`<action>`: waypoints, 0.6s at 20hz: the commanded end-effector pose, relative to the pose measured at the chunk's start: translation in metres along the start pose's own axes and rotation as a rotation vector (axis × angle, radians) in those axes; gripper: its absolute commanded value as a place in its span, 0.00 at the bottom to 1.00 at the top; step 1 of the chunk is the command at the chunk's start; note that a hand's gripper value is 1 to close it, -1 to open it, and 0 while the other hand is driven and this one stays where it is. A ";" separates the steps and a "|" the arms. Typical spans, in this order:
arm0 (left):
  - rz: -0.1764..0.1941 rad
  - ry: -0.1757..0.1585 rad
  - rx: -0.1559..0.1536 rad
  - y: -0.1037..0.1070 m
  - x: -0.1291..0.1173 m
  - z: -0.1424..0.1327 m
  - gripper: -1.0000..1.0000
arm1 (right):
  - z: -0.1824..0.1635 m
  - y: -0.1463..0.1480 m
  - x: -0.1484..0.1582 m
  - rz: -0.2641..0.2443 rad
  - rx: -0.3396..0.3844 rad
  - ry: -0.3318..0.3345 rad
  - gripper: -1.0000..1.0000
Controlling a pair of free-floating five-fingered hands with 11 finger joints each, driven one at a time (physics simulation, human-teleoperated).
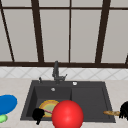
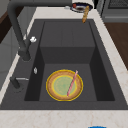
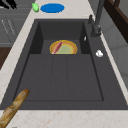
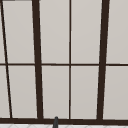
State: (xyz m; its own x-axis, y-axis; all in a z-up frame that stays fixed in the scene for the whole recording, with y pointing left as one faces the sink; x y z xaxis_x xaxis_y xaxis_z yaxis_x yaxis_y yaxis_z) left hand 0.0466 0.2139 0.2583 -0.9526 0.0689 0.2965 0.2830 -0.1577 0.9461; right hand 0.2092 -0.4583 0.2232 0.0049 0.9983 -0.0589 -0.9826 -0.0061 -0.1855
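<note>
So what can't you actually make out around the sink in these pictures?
- Yellow plate, front view: the big red ball hides its right side.
- Right hand, front view: cut off by the picture's edge, fingers unclear, at the brown baguette.
- Left hand, front view: grip on the pink stick is unclear.
</note>
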 end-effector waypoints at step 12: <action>0.000 0.000 0.000 0.000 0.000 0.000 0.50 | 0.077 0.031 0.022 -0.053 -0.129 0.036 0.00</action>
State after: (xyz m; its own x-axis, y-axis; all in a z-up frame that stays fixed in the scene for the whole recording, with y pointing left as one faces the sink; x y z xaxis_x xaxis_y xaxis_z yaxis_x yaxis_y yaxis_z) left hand 0.0466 0.2139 0.2583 -0.9526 0.0689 0.2965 0.2830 -0.1577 0.9461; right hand 0.1761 -0.4345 0.2734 0.0072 0.9976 -0.0681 -0.9630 -0.0114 -0.2693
